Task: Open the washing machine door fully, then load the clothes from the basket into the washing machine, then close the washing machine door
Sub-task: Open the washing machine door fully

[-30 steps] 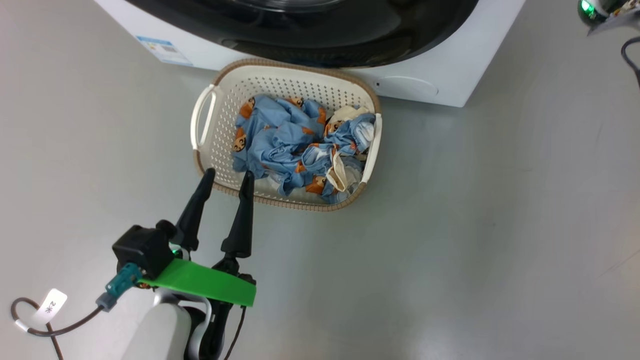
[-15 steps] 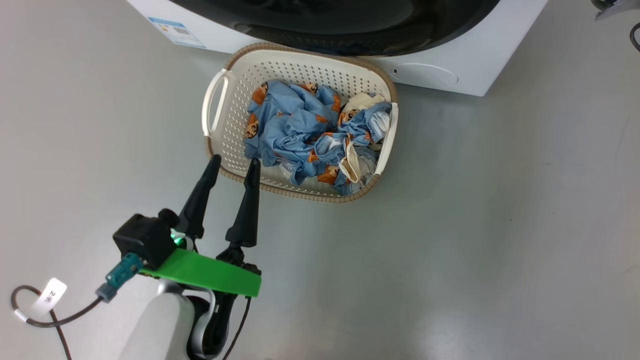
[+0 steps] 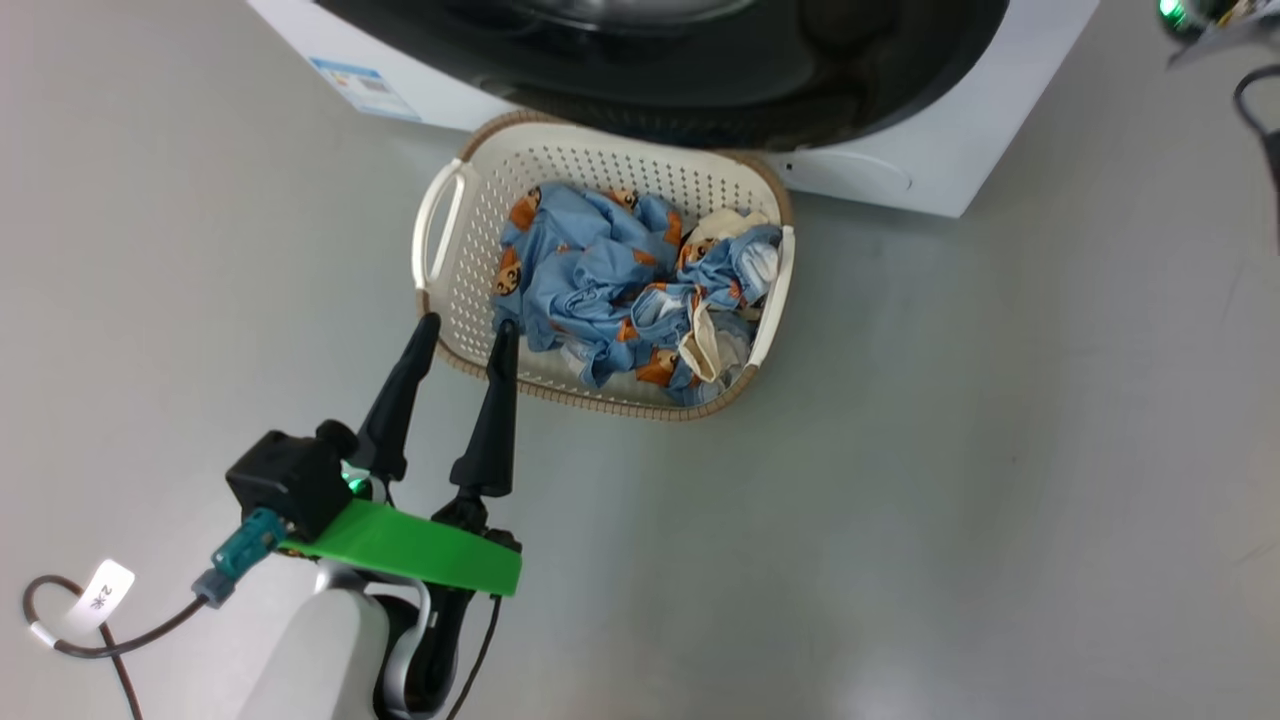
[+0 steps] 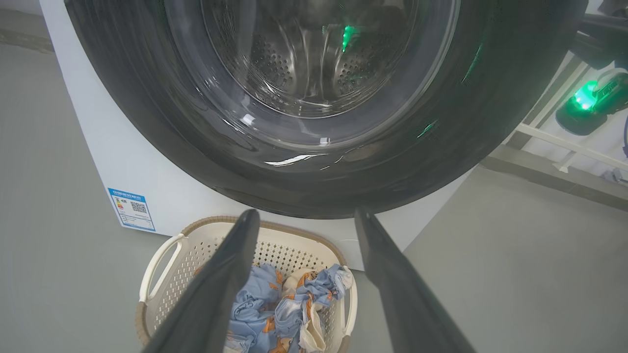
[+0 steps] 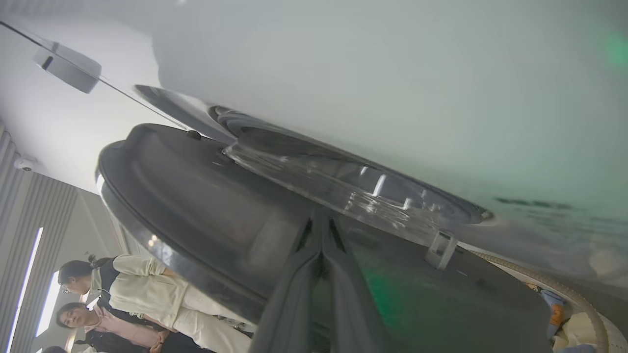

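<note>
— Right, starting at the left gripper (image 3: 467, 325): state?
— Spread wide, empty. Poised above the near-left rim of the basket (image 3: 447, 270); contact impossible to judge.
— And from its wrist?
— Looking between both dark fingers (image 4: 216, 284) straight at the washing machine door (image 4: 314, 166), with the steel drum (image 4: 304, 59) visible through the glass.
— Inside the basket?
— Crumpled blue clothes (image 3: 610, 285) with orange prints, plus a cream piece (image 3: 700, 345), heaped toward the right side.
— Basket placement?
— On the grey floor (image 3: 900, 500), close up to the front of the washing machine (image 3: 940, 150), far rim tucked under the overhanging black door rim. Blue label (image 3: 365, 88) further left on the white front.
— Now the right gripper (image 5: 320, 215)?
— Pressed shut, nothing between the fingers. Pointed into the gap behind the door, along its dark inner face; hard to say whether touching.
— So ajar?
— Yes: standing a little way off the white front, glass bowl (image 5: 343, 181) and latch hook (image 5: 441, 250) exposed in the gap. Not fully open.
— Anything farther out?
— Two people (image 5: 127, 289) standing beyond the door's edge, at the lower left of the right wrist view.
</note>
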Robot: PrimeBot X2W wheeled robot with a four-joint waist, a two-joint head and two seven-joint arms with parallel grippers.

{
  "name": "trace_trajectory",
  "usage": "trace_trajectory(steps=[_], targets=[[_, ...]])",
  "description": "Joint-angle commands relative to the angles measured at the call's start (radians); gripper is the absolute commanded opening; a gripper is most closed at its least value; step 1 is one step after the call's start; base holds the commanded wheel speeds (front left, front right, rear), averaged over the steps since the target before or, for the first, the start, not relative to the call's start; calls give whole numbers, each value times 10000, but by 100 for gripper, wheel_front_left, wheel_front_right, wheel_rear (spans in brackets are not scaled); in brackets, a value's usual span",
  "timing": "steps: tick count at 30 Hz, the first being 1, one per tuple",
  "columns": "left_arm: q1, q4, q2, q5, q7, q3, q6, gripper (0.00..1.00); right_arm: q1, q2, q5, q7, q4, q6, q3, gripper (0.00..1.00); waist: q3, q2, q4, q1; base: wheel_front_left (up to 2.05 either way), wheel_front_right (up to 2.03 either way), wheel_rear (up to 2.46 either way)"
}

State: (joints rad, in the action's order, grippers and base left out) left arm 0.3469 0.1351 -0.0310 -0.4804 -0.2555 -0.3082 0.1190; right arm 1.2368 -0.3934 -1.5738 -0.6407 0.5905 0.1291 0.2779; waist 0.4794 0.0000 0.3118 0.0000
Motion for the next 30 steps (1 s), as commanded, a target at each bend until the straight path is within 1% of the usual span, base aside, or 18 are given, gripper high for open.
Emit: trace_trajectory(steps=[1, 12, 30], targets=[[-149, -158, -193, 13, -63, 377, -23, 100, -371, 358, 10, -152, -366, 16, 170, 0, -184, 0, -85, 0, 0, 0, 0], [-748, 2, -193, 242, -63, 574, 26, 100, -1578, 544, -49, -451, -683, 16, 491, 0, -850, 0, -248, 0, 0, 0, 0], [-1347, 82, -193, 419, -63, 740, 46, 100, -3203, 1129, -177, -971, -1218, 16, 1022, 0, -1801, 0, -74, 0, 0, 0, 0]])
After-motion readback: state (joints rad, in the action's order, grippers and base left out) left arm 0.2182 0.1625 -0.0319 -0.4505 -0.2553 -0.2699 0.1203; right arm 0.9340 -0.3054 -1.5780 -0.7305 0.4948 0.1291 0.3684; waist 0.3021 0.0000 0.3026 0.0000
